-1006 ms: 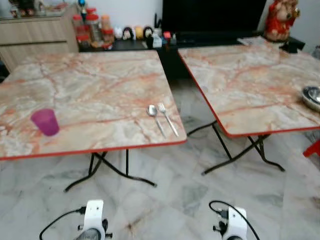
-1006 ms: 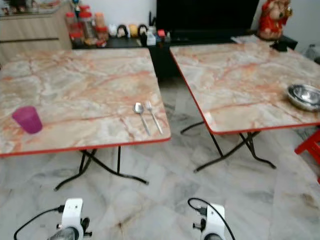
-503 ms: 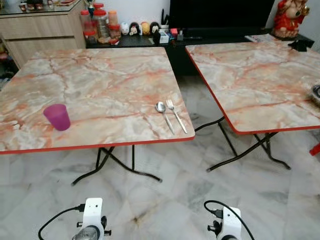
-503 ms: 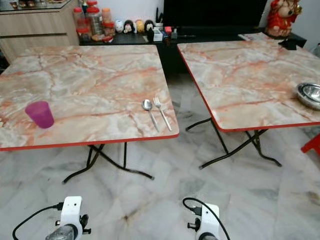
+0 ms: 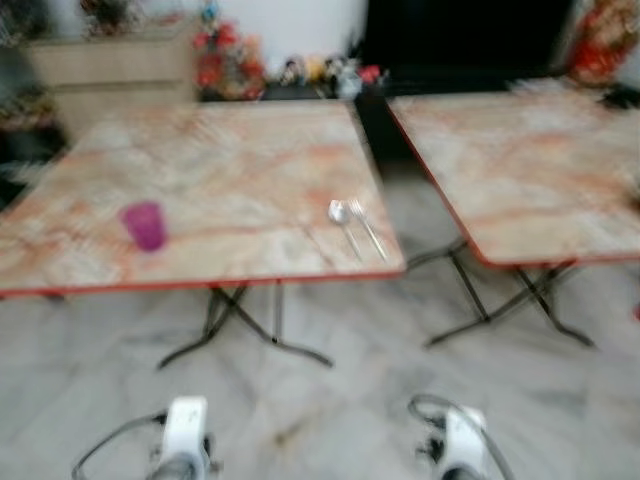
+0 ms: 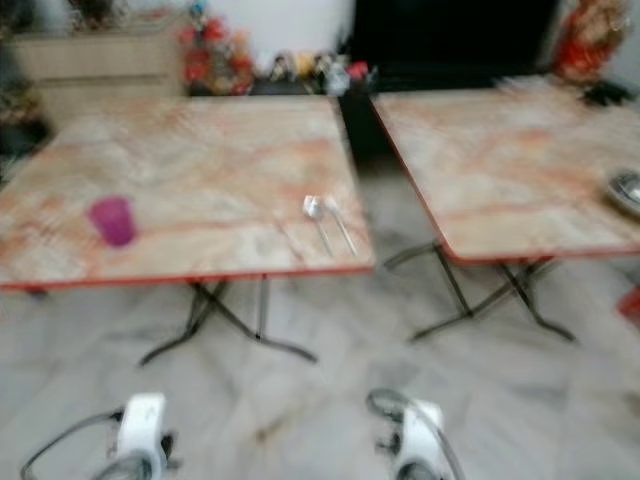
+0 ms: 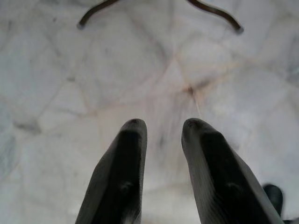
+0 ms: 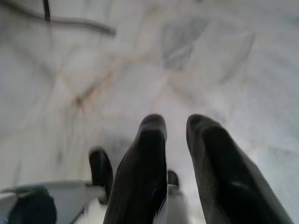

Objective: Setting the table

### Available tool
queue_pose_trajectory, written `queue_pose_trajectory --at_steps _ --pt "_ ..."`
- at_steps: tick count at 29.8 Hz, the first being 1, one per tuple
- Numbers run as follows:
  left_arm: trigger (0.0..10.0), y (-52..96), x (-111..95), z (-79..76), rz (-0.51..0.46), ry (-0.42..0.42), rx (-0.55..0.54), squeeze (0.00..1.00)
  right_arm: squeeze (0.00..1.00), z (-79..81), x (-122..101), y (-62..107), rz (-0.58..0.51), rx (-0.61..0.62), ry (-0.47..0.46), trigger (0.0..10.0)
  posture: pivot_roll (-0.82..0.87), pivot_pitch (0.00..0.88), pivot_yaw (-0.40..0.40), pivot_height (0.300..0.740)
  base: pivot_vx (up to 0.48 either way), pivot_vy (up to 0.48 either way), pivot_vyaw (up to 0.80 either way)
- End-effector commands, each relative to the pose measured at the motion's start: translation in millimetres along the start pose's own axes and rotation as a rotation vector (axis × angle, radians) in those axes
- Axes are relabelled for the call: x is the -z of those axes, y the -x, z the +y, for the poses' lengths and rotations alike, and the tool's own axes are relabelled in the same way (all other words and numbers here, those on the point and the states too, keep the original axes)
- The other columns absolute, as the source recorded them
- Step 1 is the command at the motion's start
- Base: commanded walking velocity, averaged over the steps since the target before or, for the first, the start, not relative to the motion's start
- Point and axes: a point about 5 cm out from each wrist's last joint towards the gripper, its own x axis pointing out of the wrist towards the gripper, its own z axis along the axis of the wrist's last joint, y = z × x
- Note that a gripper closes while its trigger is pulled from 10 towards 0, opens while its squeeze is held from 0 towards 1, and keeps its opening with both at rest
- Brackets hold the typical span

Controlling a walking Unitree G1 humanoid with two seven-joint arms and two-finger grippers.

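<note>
A small purple plastic cup (image 5: 145, 224) is standing at nine o'clock on the near marble-patterned folding table (image 5: 220, 150). A steel spoon (image 5: 343, 221) and a steel fork (image 5: 368, 228) are lying side by side at four o'clock, near the table's red edge. The left gripper (image 7: 161, 128) and right gripper (image 8: 176, 125) are hanging over the floor, fingers slightly parted, grasping nothing. The cutlery is probably thin, stiff and slippery; pinching mid-handle seems best.

Both head views look forward and down from well back, sharing two marble-topped tables (image 5: 230, 180) (blurred) and pale floor (image 5: 340, 400). Each wrist camera looks steeply down along its own fingers (image 7: 126, 154), close to that same floor.
</note>
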Motion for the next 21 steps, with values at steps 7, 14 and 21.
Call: queue_pose_trajectory --at_steps 7,14,21 --pt "10.0 1.5 6.4 1.3 0.020 0.005 -0.007 0.00 0.00 -2.0 -7.1 -1.5 -0.020 0.006 0.003 10.0 0.02 0.000 0.019 0.740 0.000 0.480 0.00" --pt "10.0 0.6 1.8 2.0 -0.001 -0.007 -0.008 0.00 0.00 -1.0 -6.4 -1.5 -0.017 0.005 0.001 10.0 0.02 0.000 0.023 0.740 0.000 0.212 0.00" --pt "10.0 0.0 -0.8 -0.2 -0.009 -0.013 0.001 0.00 0.00 -0.8 -5.9 -1.3 -0.018 0.004 -0.002 10.0 0.02 0.000 0.023 0.740 0.000 0.000 0.00"
